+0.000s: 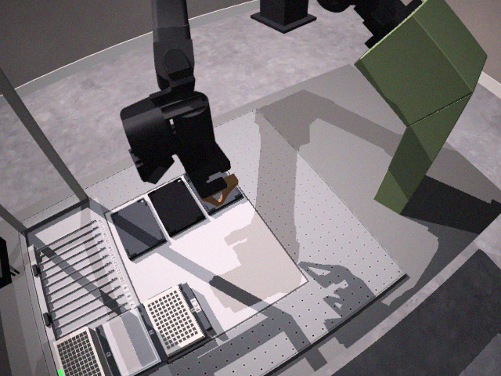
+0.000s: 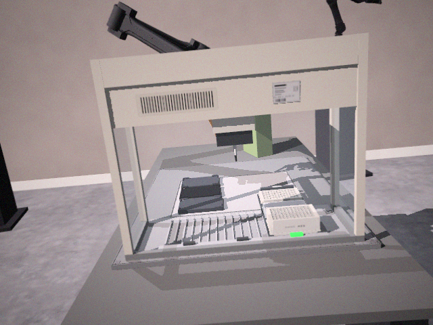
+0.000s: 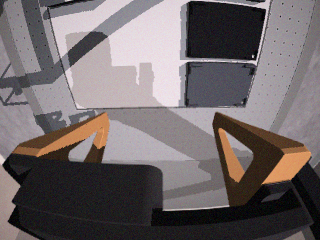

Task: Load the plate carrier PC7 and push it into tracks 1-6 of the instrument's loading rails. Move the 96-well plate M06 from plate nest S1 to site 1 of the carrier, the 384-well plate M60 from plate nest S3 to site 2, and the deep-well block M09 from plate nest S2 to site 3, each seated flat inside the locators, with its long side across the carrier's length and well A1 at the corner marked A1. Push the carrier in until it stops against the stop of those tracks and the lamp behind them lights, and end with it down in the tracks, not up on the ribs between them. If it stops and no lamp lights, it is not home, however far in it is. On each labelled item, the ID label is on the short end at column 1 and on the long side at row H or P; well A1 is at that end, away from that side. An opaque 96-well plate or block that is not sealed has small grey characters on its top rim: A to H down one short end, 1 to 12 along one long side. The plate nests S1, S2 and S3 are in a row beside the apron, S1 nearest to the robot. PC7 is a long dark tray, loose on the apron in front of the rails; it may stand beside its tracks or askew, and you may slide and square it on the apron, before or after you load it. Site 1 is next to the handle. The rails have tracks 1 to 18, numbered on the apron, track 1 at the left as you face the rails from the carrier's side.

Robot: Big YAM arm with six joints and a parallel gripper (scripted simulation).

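Hovering with our gripper (image 3: 160, 143) spread and holding nothing at centre frame, we had loaded the plates: carrier PC7 (image 1: 178, 207) lay full, lower left.

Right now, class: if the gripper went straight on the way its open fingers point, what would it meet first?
Probably the bare deck at the white sheet's edge, beside the dark nests: the open gripper points down over it, though depth is unclear.
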